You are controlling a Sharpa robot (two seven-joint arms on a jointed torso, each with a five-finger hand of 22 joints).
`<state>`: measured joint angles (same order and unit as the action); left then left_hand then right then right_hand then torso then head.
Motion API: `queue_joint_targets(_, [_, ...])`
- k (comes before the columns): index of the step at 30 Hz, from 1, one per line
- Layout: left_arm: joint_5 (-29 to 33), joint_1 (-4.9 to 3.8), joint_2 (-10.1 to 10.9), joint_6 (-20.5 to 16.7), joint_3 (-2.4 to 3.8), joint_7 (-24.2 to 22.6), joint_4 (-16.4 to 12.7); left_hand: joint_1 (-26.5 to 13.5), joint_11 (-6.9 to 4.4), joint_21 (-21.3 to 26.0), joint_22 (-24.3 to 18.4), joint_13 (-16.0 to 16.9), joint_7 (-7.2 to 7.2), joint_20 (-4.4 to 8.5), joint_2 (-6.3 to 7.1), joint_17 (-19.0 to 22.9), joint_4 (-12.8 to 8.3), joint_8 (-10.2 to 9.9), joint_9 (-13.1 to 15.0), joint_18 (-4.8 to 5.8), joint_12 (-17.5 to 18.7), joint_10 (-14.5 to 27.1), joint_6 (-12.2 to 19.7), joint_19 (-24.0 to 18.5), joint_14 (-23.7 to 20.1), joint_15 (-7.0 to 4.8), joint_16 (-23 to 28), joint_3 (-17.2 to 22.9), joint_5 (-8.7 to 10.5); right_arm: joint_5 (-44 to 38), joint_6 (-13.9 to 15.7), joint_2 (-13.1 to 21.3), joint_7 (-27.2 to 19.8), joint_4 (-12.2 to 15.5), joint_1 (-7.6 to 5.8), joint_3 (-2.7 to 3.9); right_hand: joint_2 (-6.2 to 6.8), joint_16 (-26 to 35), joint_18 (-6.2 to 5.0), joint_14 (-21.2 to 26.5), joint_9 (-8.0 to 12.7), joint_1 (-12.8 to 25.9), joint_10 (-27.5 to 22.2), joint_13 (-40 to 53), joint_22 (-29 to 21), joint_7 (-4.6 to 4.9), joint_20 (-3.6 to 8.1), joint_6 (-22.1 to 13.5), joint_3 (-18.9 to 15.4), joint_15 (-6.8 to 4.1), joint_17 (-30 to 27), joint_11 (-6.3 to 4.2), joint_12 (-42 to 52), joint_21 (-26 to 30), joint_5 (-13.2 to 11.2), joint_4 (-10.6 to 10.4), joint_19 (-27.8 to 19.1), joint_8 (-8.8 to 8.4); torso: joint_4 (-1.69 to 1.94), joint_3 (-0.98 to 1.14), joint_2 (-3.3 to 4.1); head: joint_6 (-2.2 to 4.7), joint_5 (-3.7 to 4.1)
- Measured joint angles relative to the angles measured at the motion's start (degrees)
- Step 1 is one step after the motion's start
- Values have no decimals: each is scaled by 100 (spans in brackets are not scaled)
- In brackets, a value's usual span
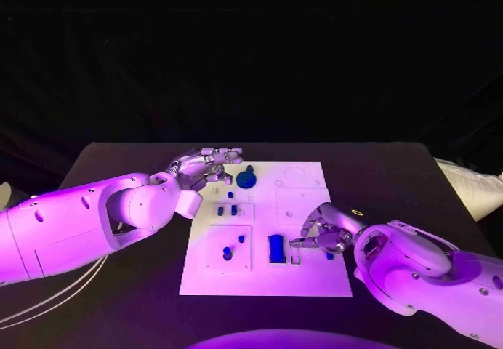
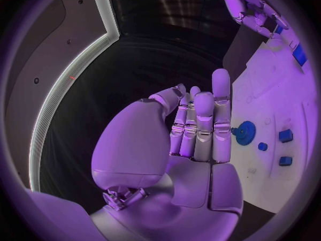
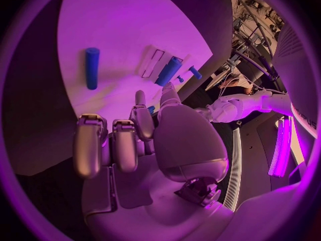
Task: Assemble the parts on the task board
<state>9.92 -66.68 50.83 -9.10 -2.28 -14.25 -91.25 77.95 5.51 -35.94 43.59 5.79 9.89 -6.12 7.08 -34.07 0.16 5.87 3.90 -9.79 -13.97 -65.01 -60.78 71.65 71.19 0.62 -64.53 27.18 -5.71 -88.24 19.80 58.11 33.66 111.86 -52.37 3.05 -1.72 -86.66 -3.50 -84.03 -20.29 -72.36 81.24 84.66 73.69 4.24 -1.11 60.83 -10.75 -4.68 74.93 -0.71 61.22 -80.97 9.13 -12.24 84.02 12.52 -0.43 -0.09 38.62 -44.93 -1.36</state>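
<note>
At the white task board's [image 1: 304, 280] right edge, the right hand [image 1: 327, 233] hovers empty above a small blue part. The left hand [image 1: 210, 166] hovers empty, fingers [image 2: 204, 123] straight together, beside a blue gear [image 1: 246, 177] on the black counter's [image 1: 126, 156] board.

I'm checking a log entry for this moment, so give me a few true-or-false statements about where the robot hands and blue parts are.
1. The white rectangular task board lies on the black table. True.
2. The left robot hand is beside the round blue gear-like part. True.
3. The long blue rectangular block lies off the board. False: it is on the board.
4. The right robot hand hovers above the board's far edge. False: it is at the near right part.
</note>
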Motion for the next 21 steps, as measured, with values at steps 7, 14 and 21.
queue_joint_targets(7, [0, 2, 6, 0, -4, 2, -8, 0, 0, 0, 0, 0, 0, 0, 0, 0, 0, 0, 0, -1, 0, 0, 0, 0, 0, 0, 0, 0, 0, 239, 163, 590, -76, 47, -138, 9, -106, 0, 0, -9, 188, -335, -30, -27, 7, 64, -57, -104, 75, 51, 0, 74, -151, 22, 309, 75, -2, -214, -21, -3, -4, 15, 90])
queue_joint_targets(14, [0, 3, 6, 2, -8, 4, -18, 0, 0, 0, 0, 0, 0, 0, 0, 0, 0, 0, 0, -1, 0, 0, 0, 0, 0, 0, 0, 0, 0, -35, 159, 754, -114, -43, -128, -27, -235, 36, -1, -11, 252, -501, -68, -1541, -18, 35, -77, 113, 86, 50, -1, 71, -390, 22, 386, 86, -22, -243, -70, 8, -7, 41, 172])
queue_joint_targets(21, [0, 8, 0, 5, -8, 4, -18, 0, 0, 0, 0, -1, 0, 0, 0, 0, 0, 0, 0, -1, 0, 0, 0, 0, 0, 1, 0, 0, 0, -349, 32, 707, -115, -104, -23, -49, -179, 78, -1, -10, 238, -445, -110, -1693, -56, -44, -77, 367, 8, 49, -1, 28, -543, 68, 409, -58, -22, -242, -85, 18, -11, 48, 186])
